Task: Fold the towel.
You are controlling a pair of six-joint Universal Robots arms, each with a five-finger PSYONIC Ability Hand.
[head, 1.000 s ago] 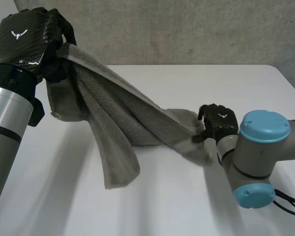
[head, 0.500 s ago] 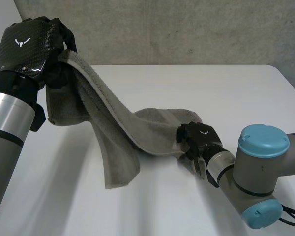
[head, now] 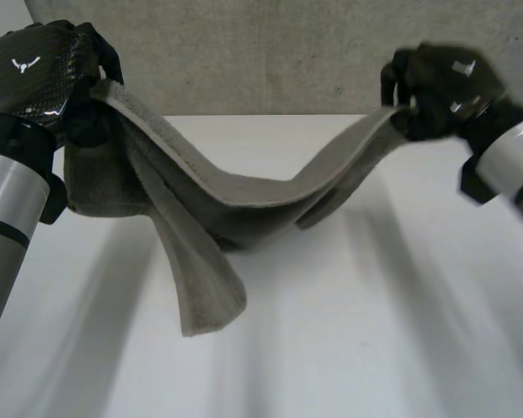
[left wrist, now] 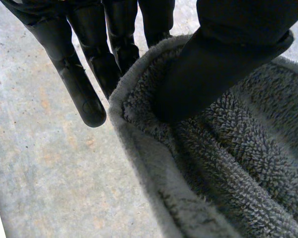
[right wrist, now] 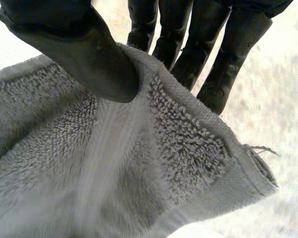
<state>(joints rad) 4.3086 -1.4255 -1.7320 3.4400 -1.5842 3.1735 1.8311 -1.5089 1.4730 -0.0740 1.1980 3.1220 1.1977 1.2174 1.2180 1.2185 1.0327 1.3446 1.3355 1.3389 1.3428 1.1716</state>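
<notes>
A grey towel (head: 244, 205) hangs in the air between my two hands, sagging in the middle, with a loose flap drooping to the white table (head: 349, 331). My left hand (head: 44, 74) is raised at the far left and pinches one end of the towel (left wrist: 213, 163) between thumb and fingers (left wrist: 82, 84). My right hand (head: 444, 87) is lifted high at the far right and pinches the opposite end near a corner of the towel (right wrist: 139, 163), thumb on top and fingers (right wrist: 223, 64) behind.
A grey concrete wall (head: 270, 52) rises behind the table's far edge. The table's right edge (head: 514, 148) runs below my right arm.
My right hand closed on the towel's end at the table and swung it up and to the right. The towel now stretches between both hands. My left hand barely moved.
</notes>
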